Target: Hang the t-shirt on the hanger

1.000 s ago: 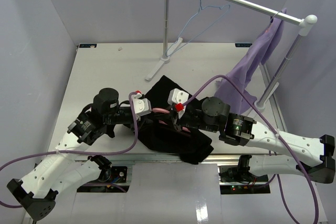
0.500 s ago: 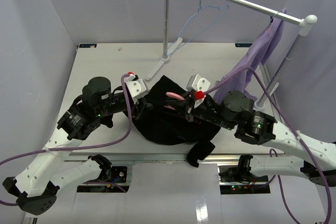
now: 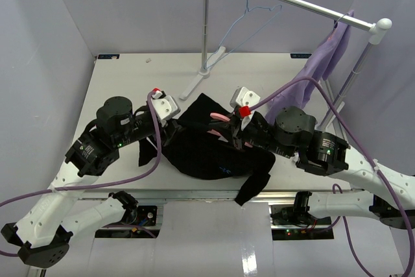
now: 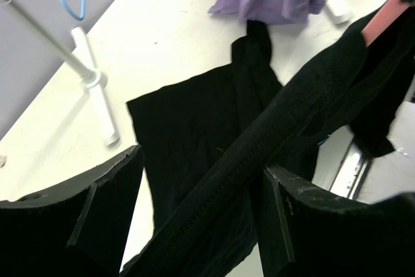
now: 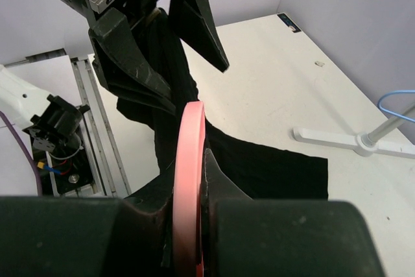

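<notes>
The right end effector (image 5: 188, 183) is pinching the hanger (image 5: 190, 128). Its fingers are pressing together on the pink plastic, which is standing edge-on in the middle of the right wrist view and rising out of the jaws. Black cloth of the t-shirt (image 3: 201, 154) is hanging just behind the pink strip and spreading flat toward the right of that view.

The left end effector (image 4: 201, 167) is holding its jaws spread wide, one finger at the lower left and the other at the lower right of the left wrist view. A taut ridge of the t-shirt is running diagonally through the gap from lower left to upper right. It is lying close to the right-hand finger, but I cannot tell whether it is touching it.

In the top view the two end effectors are facing each other at the middle of the frame with the t-shirt bunched between them. Bits of pink are showing at its upper edge. The cloth is lying on the white surface (image 3: 130, 82), and one flap is hanging over the near edge at lower centre.

Toward the top of the frame, a rack (image 3: 292, 1) is carrying a light-blue wire hanger (image 3: 249, 11) and, at upper right, a lavender garment (image 3: 318, 69).
</notes>
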Robot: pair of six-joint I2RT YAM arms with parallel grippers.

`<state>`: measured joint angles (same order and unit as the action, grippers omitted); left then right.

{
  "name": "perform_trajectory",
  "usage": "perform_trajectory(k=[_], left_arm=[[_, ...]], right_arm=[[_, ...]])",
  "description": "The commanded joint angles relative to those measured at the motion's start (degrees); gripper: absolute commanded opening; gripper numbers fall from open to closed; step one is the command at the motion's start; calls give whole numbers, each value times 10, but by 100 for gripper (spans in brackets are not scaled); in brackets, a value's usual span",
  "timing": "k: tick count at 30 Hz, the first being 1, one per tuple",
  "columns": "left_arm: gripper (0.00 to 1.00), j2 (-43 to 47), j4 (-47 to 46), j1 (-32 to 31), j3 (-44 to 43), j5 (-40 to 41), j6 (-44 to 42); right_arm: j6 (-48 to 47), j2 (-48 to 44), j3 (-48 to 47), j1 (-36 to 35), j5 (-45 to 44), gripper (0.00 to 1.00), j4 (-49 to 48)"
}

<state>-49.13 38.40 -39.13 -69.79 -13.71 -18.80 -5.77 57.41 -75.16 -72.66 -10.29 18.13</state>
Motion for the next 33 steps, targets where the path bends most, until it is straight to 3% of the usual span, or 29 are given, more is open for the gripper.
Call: perform_trajectory(k=[1, 13, 18, 33], left_arm=[[73, 17, -18, 7, 3, 115, -2], [78, 19, -23, 7, 9, -14, 7], [78, 15, -16, 7, 7, 77, 8], [74, -16, 31, 7, 12, 163, 29]], right_arm=[[5, -14, -31, -2, -21, 8, 54], [-5, -23, -50, -1, -24, 8, 86], [-7, -19, -62, -2, -22, 8, 114], [-9, 1, -109, -1, -16, 8, 146]])
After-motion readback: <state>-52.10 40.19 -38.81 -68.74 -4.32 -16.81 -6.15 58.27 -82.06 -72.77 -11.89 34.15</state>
